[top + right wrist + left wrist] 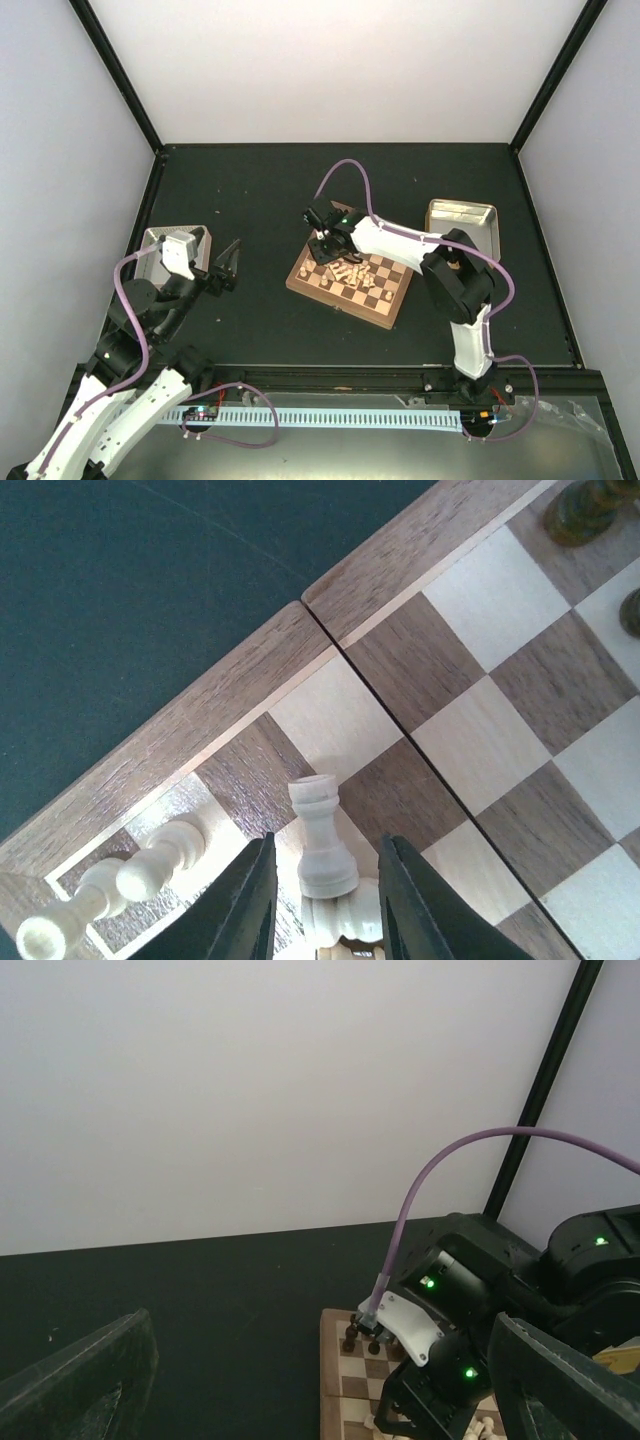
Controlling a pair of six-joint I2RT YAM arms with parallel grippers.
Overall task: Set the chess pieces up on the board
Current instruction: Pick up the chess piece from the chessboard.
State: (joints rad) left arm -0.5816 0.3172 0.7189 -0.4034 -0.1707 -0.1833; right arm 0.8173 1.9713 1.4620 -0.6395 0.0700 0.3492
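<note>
1. The right arm (455, 285) bends up at the elbow and reaches left across the board (350, 282). Its wrist tips downward over the board's far left corner.
2. The right gripper (328, 845) has its fingers (245, 905) partly parted, one on each side of a pale rook (320, 825). A sliver of board shows on both sides of the rook, so the fingers do not press it and hold nothing.
3. The rook's crenellated top points away past the fingertips. I cannot tell whether it stands or leans.
4. Deeper between the fingers, touching the rook's base, another pale piece (345, 925) lies partly hidden.
5. Outside the finger at the left of the wrist view, two pale pieces stand upright near the board's border.
6. Well beyond the fingertips, past the board's fold line, dark pieces (580, 510) stand.
7. The left arm (150, 320) is folded near its base with the forearm raised, pointing toward the board but well apart from it.
8. The left gripper (228, 256) is spread wide with nothing between its fingers, above the dark table (250, 190).
</note>
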